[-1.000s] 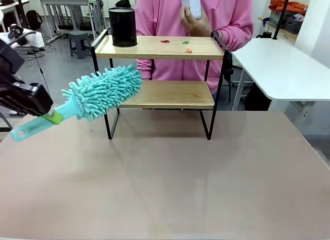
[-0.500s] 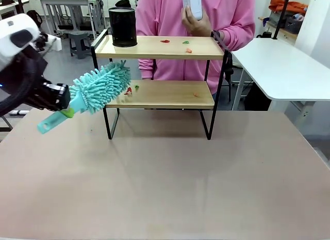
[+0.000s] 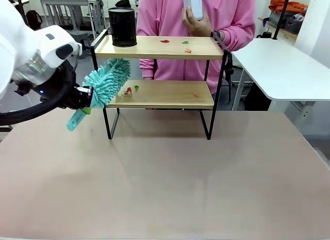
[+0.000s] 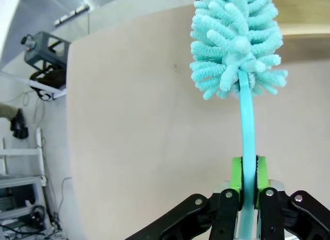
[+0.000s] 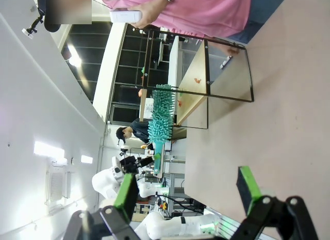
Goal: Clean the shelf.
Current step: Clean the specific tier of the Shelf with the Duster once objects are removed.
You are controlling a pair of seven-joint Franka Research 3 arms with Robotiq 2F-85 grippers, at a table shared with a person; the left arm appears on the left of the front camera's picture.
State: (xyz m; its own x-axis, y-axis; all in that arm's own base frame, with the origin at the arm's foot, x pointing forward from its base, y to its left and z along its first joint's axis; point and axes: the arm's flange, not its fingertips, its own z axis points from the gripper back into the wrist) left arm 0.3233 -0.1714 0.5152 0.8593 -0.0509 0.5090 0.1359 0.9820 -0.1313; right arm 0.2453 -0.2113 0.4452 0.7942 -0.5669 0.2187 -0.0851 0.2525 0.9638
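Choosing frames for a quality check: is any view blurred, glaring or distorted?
Front view: evenly lit, the shelf sharp, soft shadow beneath it. Left wrist view: the duster crisp, no glare. Right wrist view: rolled sideways, lamps glaring at left.

Red and green scraps on the light wooden two-tier shelf: too small to identify. White oblong object in the person's hand, 12 o'clock, front view: cut by the top edge. Left claw, 9 o'clock: partly hidden behind its own wrist. Teal fluffy chenille duster, left wrist view: head cut off at 12 o'clock, handle end cut off below the green pads.
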